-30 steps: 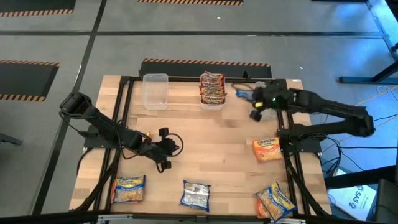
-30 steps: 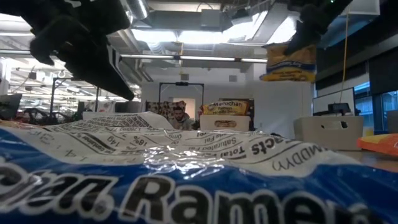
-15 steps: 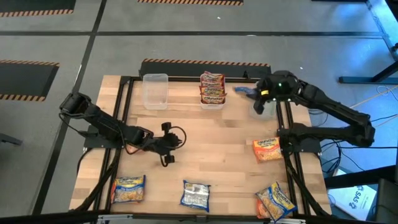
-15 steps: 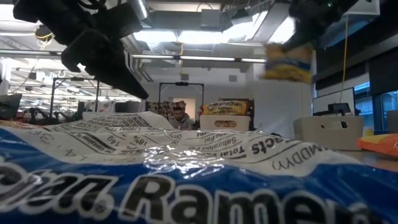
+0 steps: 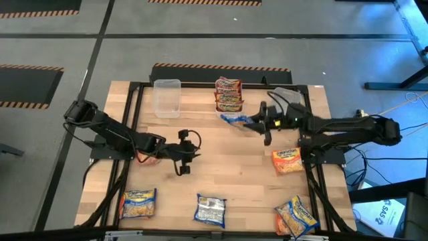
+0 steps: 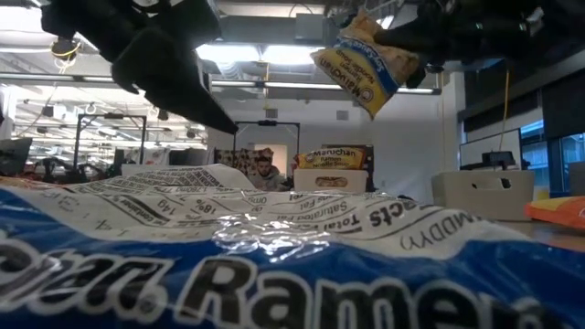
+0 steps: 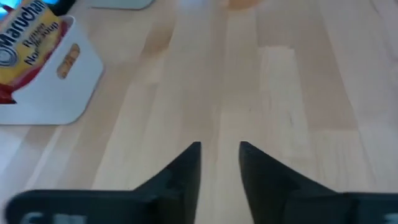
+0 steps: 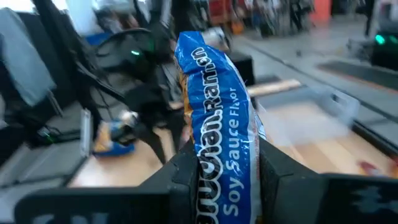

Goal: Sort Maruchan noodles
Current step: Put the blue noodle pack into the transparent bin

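The right claw (image 5: pixel 257 123) is hanging above the far middle of the desk (image 5: pixel 227 167), and it is clamped on a blue packet (image 5: pixel 235 119) of noodles; in the right wrist view the blue packet (image 8: pixel 214 134) is standing between the two dark fingers (image 8: pixel 186 177), which are pressing on its sides. In the low view the same packet (image 6: pixel 366 62) is hanging tilted in the air, well above the desk. The left claw (image 5: pixel 182 155) is hovering over the bare wood in the left middle part of the desk; its fingers (image 7: pixel 186 171) are standing a little apart with a narrow gap between them, and they are holding nothing. At the far edge a clear bin (image 5: pixel 166 98) is sitting on the left side, and just beside the middle a second bin (image 5: pixel 228 110) is carrying a stack of red packets (image 5: pixel 228 94). One orange packet (image 5: pixel 287 161) is lying near the right edge of the desk. Along the near edge more packets are lying in three spots well apart: a yellow packet (image 5: pixel 138 203) on the left, a blue-white packet (image 5: pixel 210 209) in the middle, and a yellow-blue packet (image 5: pixel 295 215) on the right, on top of an orange one. The blue-white packet (image 6: pixel 274 265) is filling the lower part of the low view, very near to that camera. A person (image 6: pixel 265 172) is sitting in the room far behind the desk.
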Motion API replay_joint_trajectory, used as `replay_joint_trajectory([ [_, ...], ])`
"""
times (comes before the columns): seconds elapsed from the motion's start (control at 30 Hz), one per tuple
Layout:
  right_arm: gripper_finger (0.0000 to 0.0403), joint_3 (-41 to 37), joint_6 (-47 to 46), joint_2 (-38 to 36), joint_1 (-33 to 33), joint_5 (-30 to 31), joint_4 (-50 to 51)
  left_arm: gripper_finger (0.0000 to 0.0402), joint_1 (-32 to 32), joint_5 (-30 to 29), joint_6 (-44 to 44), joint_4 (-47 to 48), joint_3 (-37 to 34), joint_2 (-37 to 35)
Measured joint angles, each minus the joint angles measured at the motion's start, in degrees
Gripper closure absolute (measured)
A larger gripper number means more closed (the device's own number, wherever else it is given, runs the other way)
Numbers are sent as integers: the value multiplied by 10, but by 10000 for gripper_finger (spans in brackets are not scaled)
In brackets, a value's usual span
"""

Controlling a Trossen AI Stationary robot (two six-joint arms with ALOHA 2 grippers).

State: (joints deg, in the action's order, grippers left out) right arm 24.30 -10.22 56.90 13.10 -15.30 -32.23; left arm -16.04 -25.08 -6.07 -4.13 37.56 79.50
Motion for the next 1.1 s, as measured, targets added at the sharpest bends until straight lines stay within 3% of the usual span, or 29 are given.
replay_joint_trajectory([
  [0.13, 324, -60, -13, 52, -34, 25, -171, 253, 11, 3, 2, -16, 0, 0],
  [0.27, 324, -91, -17, 106, -66, 27, -306, 244, 21, 28, 25, -64, -1, 0],
  [0.47, 324, -88, -15, 186, -104, 26, -452, 245, 56, 105, 41, -372, -91, 0],
  [0.6, 324, -63, -3, 233, -120, 32, -481, 243, 82, 128, -6, -500, -128, 0],
  [1.1, 324, 104, 29, 372, -131, -13, -459, 242, 85, 144, 6, -508, -103, 0],
])
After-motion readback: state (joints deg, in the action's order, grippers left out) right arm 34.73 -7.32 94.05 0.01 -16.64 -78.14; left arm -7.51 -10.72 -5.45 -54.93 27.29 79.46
